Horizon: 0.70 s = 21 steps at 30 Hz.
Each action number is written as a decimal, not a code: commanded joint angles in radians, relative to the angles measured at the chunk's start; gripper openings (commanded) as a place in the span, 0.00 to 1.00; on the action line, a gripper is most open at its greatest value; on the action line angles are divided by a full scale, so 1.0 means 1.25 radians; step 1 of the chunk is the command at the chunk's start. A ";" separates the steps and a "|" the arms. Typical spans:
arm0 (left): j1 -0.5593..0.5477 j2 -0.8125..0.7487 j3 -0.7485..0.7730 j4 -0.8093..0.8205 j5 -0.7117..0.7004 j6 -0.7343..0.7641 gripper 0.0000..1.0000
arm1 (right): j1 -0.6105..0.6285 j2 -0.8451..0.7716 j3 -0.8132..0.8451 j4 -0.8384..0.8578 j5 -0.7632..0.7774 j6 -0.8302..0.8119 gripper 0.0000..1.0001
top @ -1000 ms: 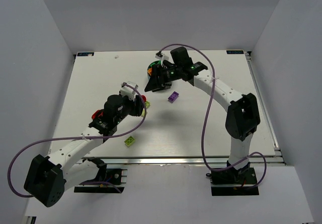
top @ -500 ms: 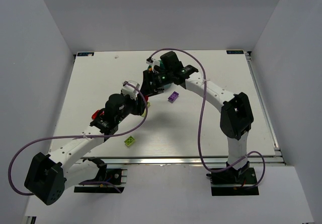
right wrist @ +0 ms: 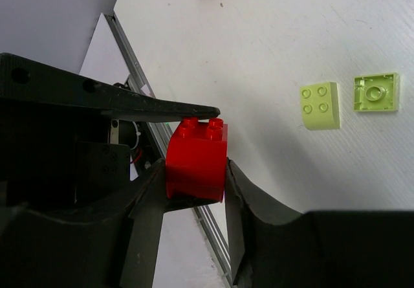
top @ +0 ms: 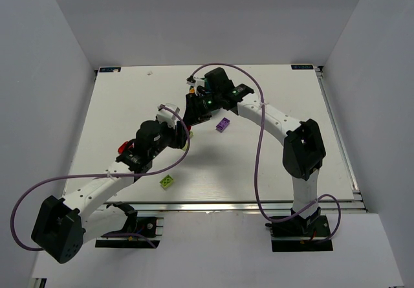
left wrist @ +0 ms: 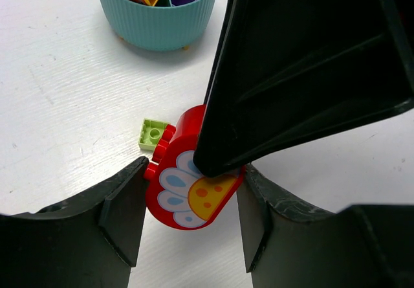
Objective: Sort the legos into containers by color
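Note:
A red lego with a flower print [left wrist: 187, 194] sits between the jaws of my left gripper [left wrist: 191, 200], which is shut on it. My right gripper [right wrist: 194, 175] is shut on the same red lego [right wrist: 195, 160] from the other side; one of its black fingers [left wrist: 304, 68] covers the lego's top in the left wrist view. The two grippers meet above the table [top: 188, 121]. The teal bowl [left wrist: 158, 26] stands just beyond, with orange and purple legos in its compartments. In the top view the right gripper hides most of it.
A purple lego [top: 222, 124] lies right of the grippers. A lime green lego [top: 167, 182] lies near the front edge and another red lego [top: 123, 148] by the left arm. Two lime green legos [right wrist: 319, 105] [right wrist: 375, 92] lie under the grippers, one also in the left wrist view [left wrist: 153, 133].
My right gripper has moved left from the bowl to my left gripper and now sits around the red lego held there. The left arm has barely moved.

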 commanded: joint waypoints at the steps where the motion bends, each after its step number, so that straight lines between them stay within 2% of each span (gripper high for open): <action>1: -0.003 -0.005 0.048 0.026 0.004 -0.012 0.27 | 0.005 -0.001 0.022 -0.005 -0.002 -0.029 0.35; 2: -0.003 -0.005 0.050 0.023 0.004 -0.013 0.29 | 0.005 -0.001 0.023 -0.002 -0.006 -0.031 0.27; 4: -0.003 -0.008 0.050 0.022 -0.002 -0.017 0.32 | 0.005 -0.001 0.027 0.004 -0.017 -0.036 0.18; 5: -0.003 -0.014 0.048 0.022 -0.005 -0.020 0.33 | 0.005 -0.002 0.027 0.008 -0.021 -0.037 0.10; 8: -0.003 -0.031 0.042 0.025 -0.025 -0.033 0.44 | 0.004 -0.010 0.021 0.016 -0.034 -0.047 0.00; 11: -0.003 -0.052 0.033 0.017 -0.048 -0.044 0.60 | -0.004 -0.023 0.015 0.028 -0.037 -0.055 0.00; 13: -0.003 -0.064 0.028 0.007 -0.062 -0.050 0.77 | -0.012 -0.026 0.016 0.036 -0.038 -0.057 0.00; 16: -0.003 -0.085 0.021 -0.022 -0.078 -0.055 0.86 | -0.029 -0.035 0.018 0.044 -0.024 -0.079 0.00; 17: -0.003 -0.091 0.021 -0.031 -0.096 -0.060 0.93 | -0.038 -0.041 0.018 0.047 -0.016 -0.092 0.00; 21: -0.003 -0.118 0.009 -0.065 -0.127 -0.090 0.97 | -0.068 -0.057 -0.004 0.070 0.043 -0.158 0.00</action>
